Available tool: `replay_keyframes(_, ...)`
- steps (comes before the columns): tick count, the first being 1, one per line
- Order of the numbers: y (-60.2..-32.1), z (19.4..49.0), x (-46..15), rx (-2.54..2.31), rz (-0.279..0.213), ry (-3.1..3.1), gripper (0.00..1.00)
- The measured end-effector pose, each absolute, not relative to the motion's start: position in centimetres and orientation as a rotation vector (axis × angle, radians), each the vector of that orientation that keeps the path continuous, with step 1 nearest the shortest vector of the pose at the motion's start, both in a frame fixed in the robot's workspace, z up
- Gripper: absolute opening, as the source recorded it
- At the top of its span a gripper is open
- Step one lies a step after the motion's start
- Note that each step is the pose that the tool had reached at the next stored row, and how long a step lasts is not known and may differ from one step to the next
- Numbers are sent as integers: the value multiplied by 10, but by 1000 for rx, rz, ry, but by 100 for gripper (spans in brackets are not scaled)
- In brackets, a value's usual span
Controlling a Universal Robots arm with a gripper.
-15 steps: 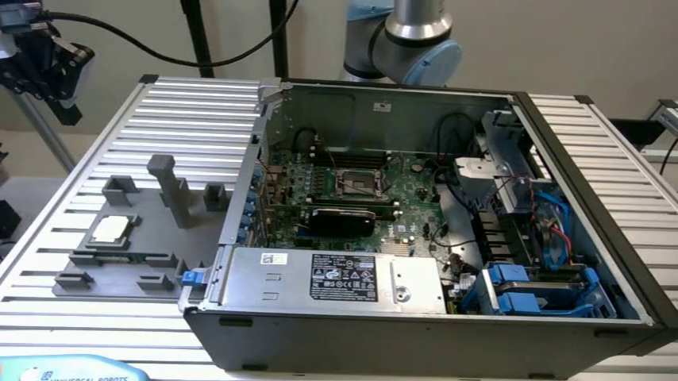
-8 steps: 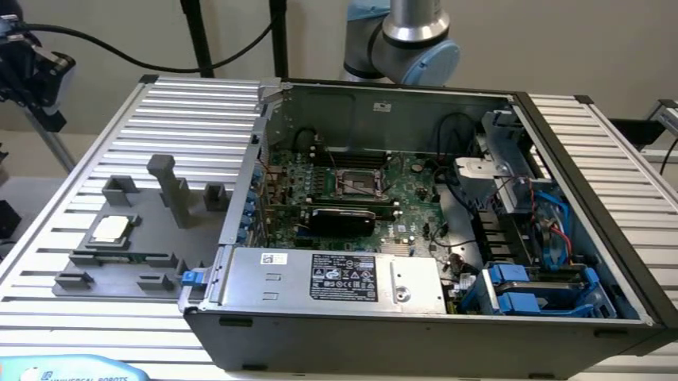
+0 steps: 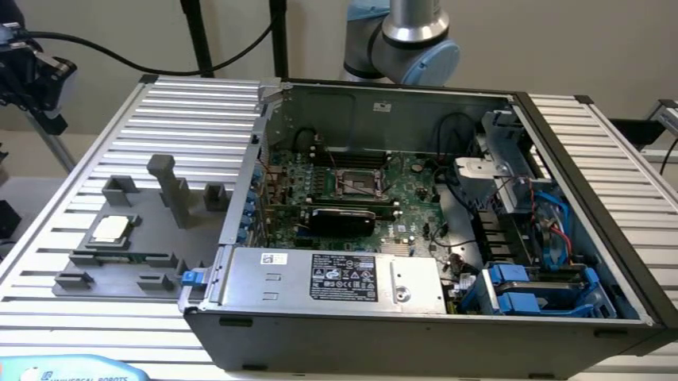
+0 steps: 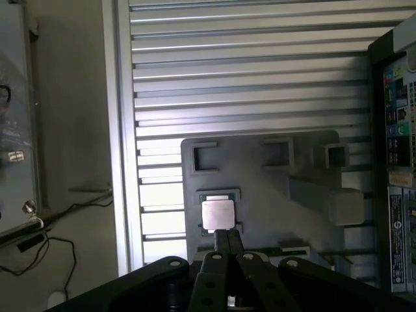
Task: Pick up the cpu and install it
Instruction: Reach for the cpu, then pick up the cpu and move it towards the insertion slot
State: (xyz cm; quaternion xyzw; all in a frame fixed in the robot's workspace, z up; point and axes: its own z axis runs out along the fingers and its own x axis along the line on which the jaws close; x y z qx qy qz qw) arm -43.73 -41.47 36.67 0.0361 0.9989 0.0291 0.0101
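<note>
The cpu (image 3: pixel 111 230) lies flat, silver top up, in its square recess on the grey fixture (image 3: pixel 159 238). The fixture sits on the slatted table (image 3: pixel 180 111) just beside the case (image 3: pixel 424 329), on the exterior view's left of it. A green memory stick (image 3: pixel 125 258) lies in a slot of the same fixture, next to the cpu on the side away from the case's back wall.

In the wrist view the gripper (image 4: pixel 227 234) hangs over the fixture (image 4: pixel 260 188). Its two fingers (image 4: pixel 220 244) are pressed together with nothing between them. Their tips overlap the edge of the cpu (image 4: pixel 218 214) in that picture; but they are well above it and do not touch it.

The case lies on its side with the cover off. Inside it is the motherboard (image 3: pixel 408 202), with the socket (image 3: pixel 355 184) near its middle, its frame bare. A silver power supply (image 3: pixel 329 278) fills the case's front corner nearest the fixture, and blue drive bays (image 3: pixel 535 294) fill the front corner farthest from it. The arm (image 3: pixel 408 36) rises behind the case's back wall.
</note>
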Motion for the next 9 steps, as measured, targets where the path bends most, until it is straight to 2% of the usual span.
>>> replay_keyframes(9, -415, 367, -437, 113, 91, 3118, 11)
